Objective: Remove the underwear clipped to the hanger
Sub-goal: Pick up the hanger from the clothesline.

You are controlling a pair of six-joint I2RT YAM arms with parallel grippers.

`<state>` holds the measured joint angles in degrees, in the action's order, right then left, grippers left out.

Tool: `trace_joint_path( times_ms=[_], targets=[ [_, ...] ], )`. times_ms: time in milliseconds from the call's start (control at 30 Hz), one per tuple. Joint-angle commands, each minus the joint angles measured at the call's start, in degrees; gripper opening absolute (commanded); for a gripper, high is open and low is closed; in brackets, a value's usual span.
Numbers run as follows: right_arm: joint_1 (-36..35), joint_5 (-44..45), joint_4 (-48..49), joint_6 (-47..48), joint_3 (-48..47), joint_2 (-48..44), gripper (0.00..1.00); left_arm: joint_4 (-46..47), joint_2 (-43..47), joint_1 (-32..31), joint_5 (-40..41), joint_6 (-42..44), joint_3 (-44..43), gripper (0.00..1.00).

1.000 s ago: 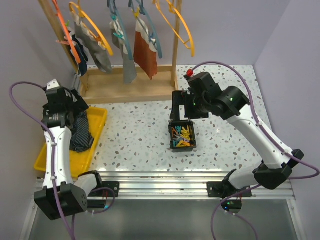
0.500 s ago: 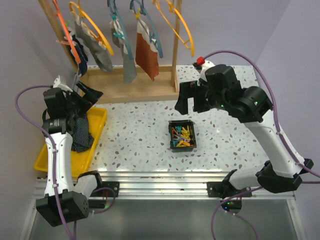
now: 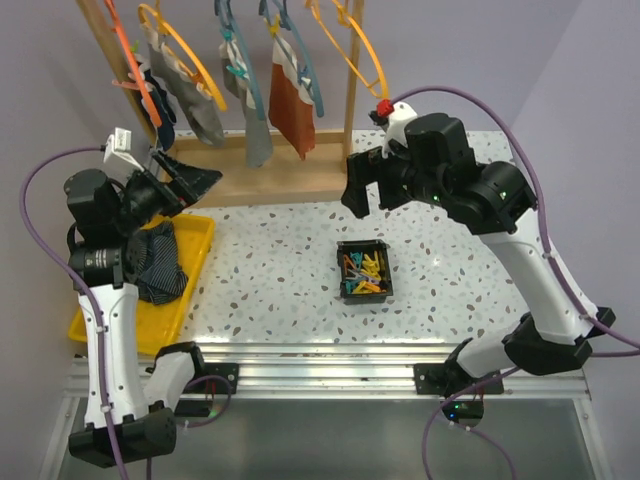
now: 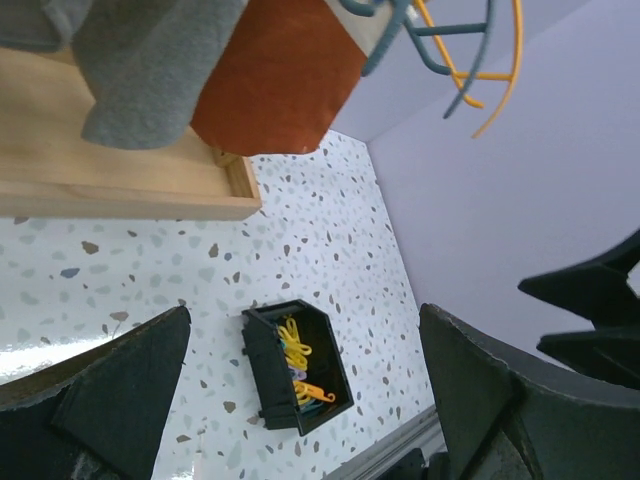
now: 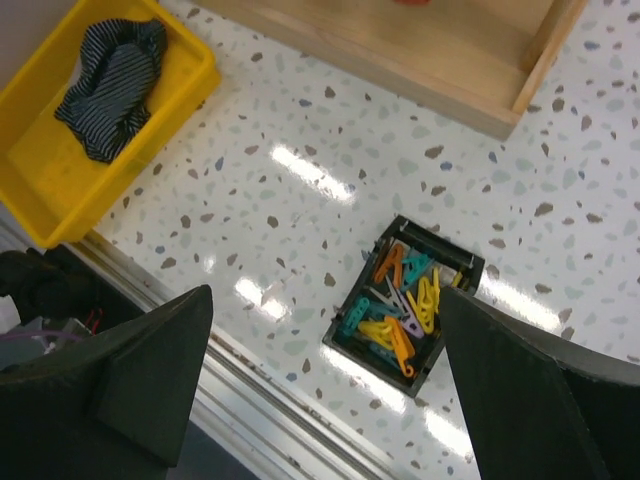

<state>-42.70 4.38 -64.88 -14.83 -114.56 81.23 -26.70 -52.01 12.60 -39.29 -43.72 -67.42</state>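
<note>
Several limp underwear [image 3: 258, 140] hanging, rust-brown brief [image 3: 291, 115] flat cloth, both jaws spread empty.

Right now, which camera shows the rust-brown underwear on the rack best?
Top external: the rust-brown underwear shows whole, from top to hem, hanging on the rack. Left wrist shows only its lower part, closer up. Right wrist misses it.

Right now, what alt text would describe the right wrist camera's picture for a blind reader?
Seen from above, framed by the open right gripper: a black box of colourful clips on a speckled table, and a yellow tray holding dark striped underwear.
</note>
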Motion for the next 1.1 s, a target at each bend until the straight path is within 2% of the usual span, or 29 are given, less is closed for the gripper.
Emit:
trace_joint_path(
  times_ms=[0, 33, 267, 400, 500, 567, 733, 867, 967, 1033, 1067],
  targets=[
    [-0.02, -4.03, 3.63, 4.46, -7.23, 4.34, 0.98, -0.9, 0.59, -1.43, -5.79, 2.5, -3.95, 1.0],
    [-0.02, -3.25, 1.45, 4.46, -13.0, 6.03, 0.98, -0.99, 0.59, -1.79, -5.97, 2.77, -3.95, 1.0],
    [-0.02, 1.94, -1.13, 6.04, -32.99, 22.46, 0.98, -8.98, 0.5, -7.58, 1.75, 7.86, -7.02, 1.0],
    [-0.02, 4.85, 7.12, 4.99, -32.75, 26.17, 0.98, -14.07, 2.35, -10.92, 7.64, 10.14, -8.78, 1.0],
    [-0.19, 4.93, 18.01, 4.63, -28.18, 26.26, 0.97, -15.4, 3.84, -12.16, 10.11, 10.59, -9.4, 1.0],
    [-0.63, 9.05, 25.49, 5.07, -26.33, 27.39, 0.95, -16.19, 4.63, -13.9, 11.69, 10.94, -8.88, 1.0],
    [-1.07, 15.91, 27.97, 7.88, -37.28, 35.92, 0.9, -17.51, 5.86, -14.8, 11.87, 12.08, -8.61, 1.0],
    [-0.98, 16.36, 33.23, 9.38, -34.15, 37.33, 0.87, -18.74, 6.39, -15.06, 12.13, 12.61, -8.78, 1.0],
    [-0.98, 16.1, 32.46, 9.12, -37.21, 40.23, 0.8, -19.53, 6.22, -15.41, 12.57, 12.96, -9.13, 1.0],
    [-0.81, 15.22, 32.54, 8.33, -37.93, 41.02, 0.62, -19.71, 6.13, -15.5, 13.09, 13.4, -9.22, 1.0],
    [-0.9, 15.3, 32.97, 7.98, -37.49, 40.85, 0.48, -19.88, 6.13, -15.67, 13.27, 13.49, -9.22, 1.0]
  ],
)
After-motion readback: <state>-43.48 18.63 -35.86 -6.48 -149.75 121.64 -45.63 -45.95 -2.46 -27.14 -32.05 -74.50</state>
